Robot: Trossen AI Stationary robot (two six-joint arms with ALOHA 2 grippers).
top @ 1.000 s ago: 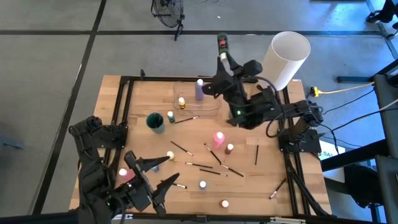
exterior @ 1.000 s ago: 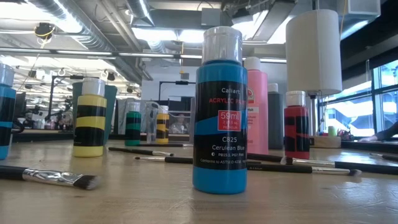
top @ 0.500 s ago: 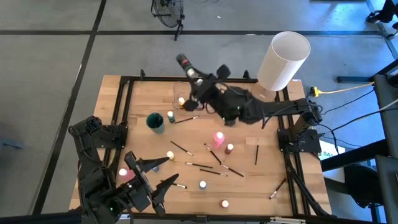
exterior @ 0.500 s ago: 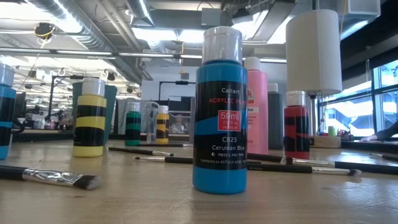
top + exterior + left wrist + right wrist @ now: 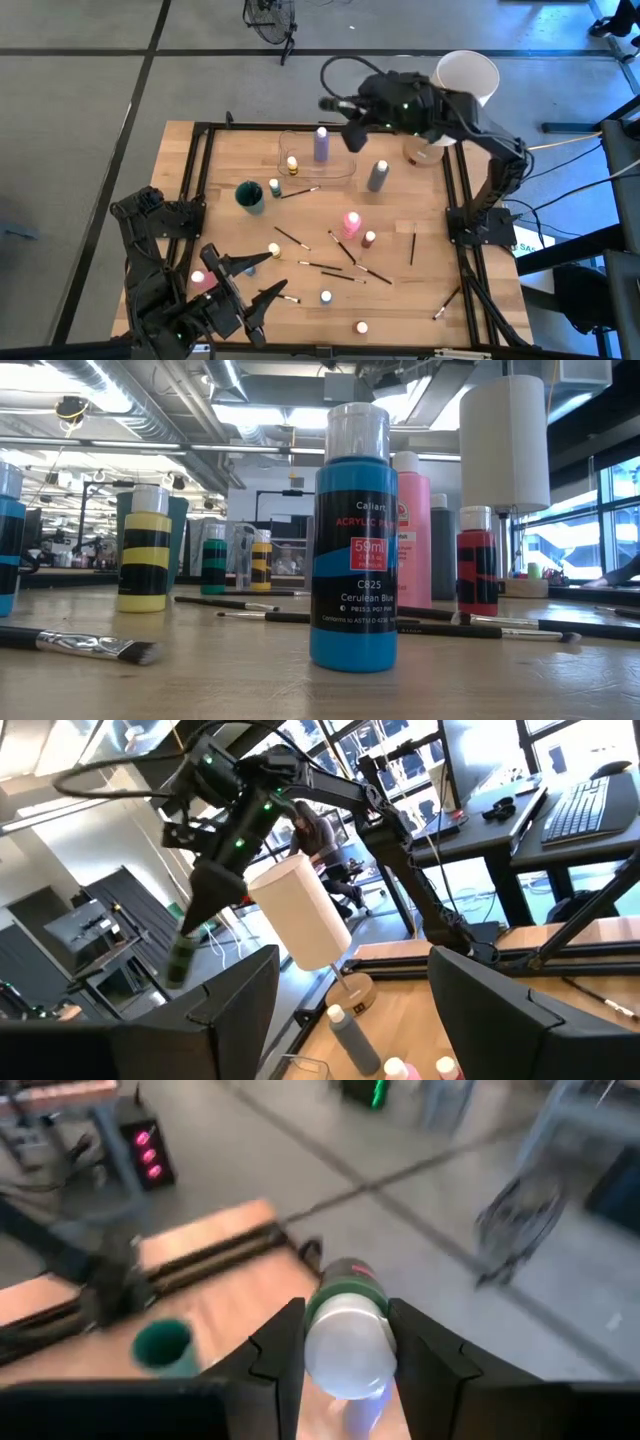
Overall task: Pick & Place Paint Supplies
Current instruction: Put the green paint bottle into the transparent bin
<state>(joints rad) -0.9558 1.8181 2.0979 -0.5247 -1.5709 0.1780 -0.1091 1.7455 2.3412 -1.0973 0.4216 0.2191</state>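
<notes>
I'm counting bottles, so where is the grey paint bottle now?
In the high view the grey paint bottle stands on the table's far right part, right of the purple bottle and near the white lamp's base.

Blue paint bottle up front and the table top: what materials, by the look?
Blue paint bottle: likely glossy plastic, going by soft highlights down its side; the cap looks translucent plastic, and the printed label looks like paper or film. Table top: light wood with a matte finish and faint grain, framed by black metal rails.
</notes>
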